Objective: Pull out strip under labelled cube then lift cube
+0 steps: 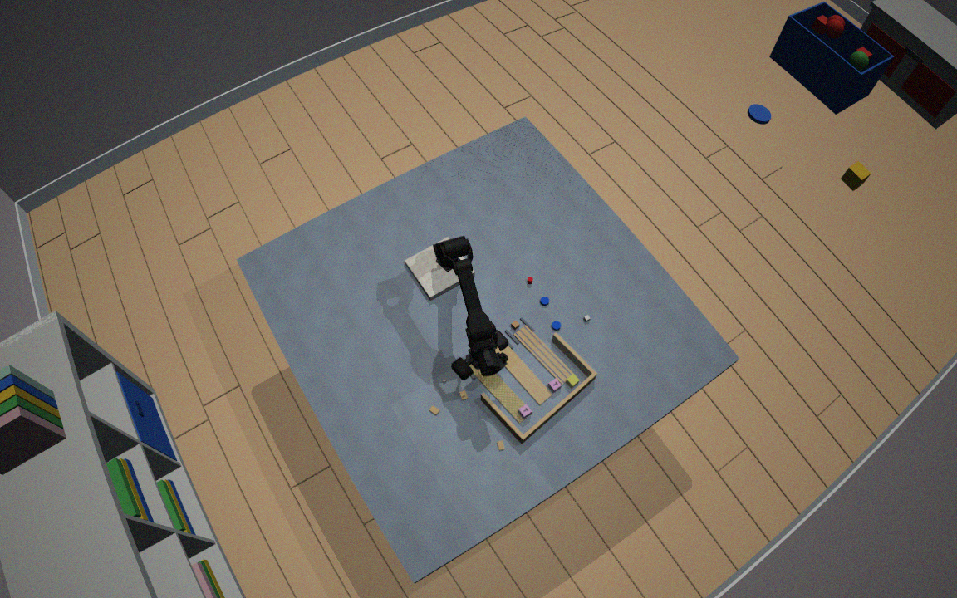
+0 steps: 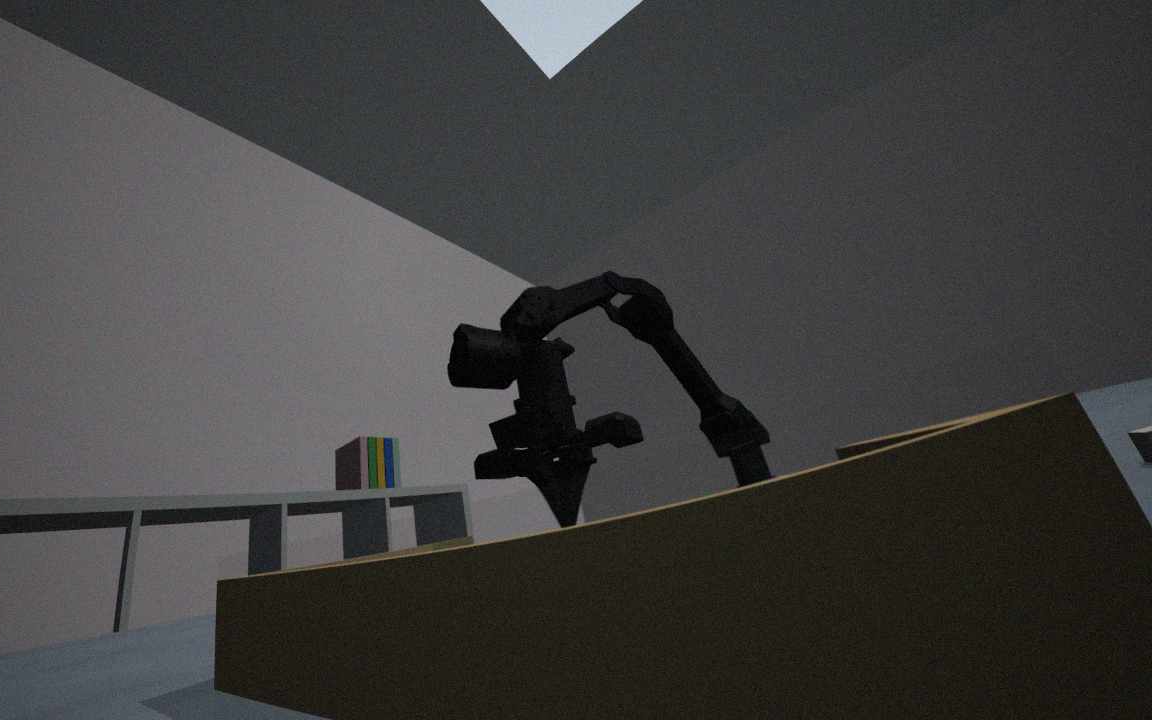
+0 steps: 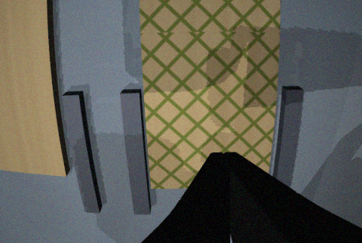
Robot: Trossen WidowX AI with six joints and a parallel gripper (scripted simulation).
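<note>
Arm (image 1: 471, 305) reaches from its pale base plate (image 1: 426, 271) across the blue mat (image 1: 363, 312) to the wooden tray (image 1: 542, 423). Gripper (image 1: 483, 365) sits over the near end of the lattice strip (image 1: 506, 394), fingers shut together. Two pink cubes (image 1: 524, 410) and a yellow cube (image 1: 572, 379) at the tray's far wall. Plain strip (image 1: 527, 375) just beside the lattice one.
</note>
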